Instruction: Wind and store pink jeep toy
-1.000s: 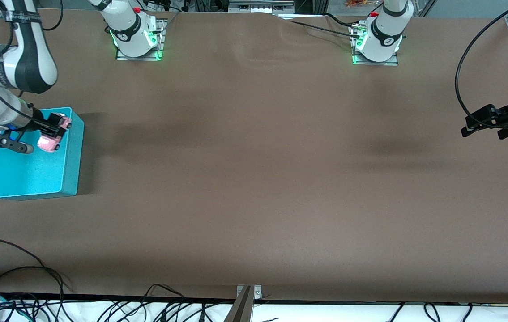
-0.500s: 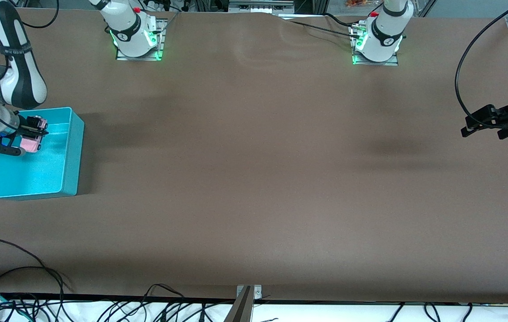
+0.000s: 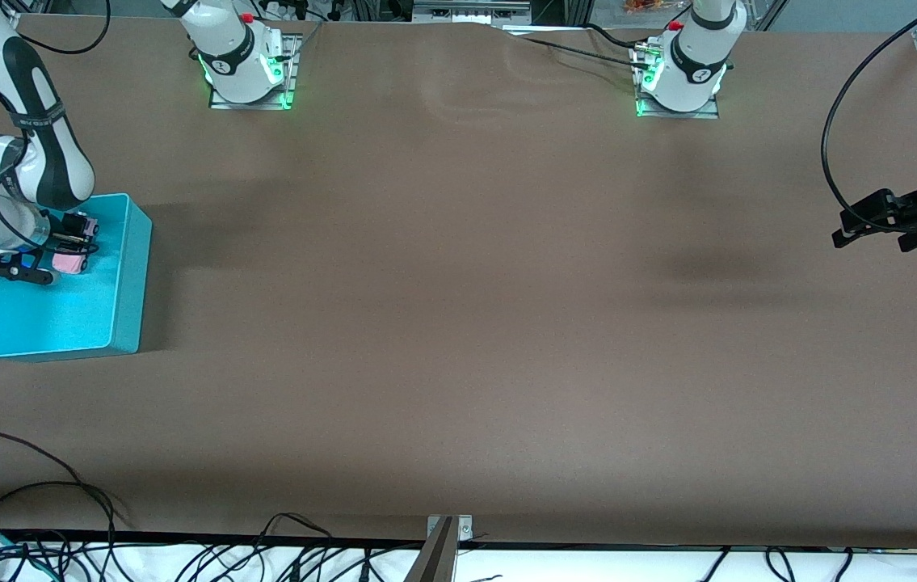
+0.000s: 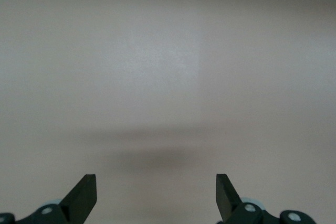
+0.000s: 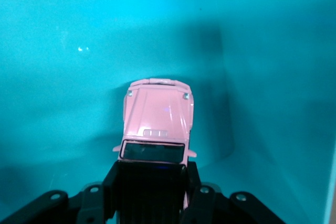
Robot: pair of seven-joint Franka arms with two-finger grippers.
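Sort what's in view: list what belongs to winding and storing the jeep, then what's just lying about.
Part of the job:
- small boxy pink toy jeep, clamped in the right gripper
- open rectangular turquoise plastic bin, under that gripper

Just there:
- left gripper, open, waiting over the brown table at its own end
- black cables along the table's near edge

Brown table (image 3: 458, 323), with a turquoise bin (image 3: 128, 279) at the right arm's end.

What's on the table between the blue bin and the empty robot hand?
Nothing: the front view shows bare table from the bin to the left end effector.
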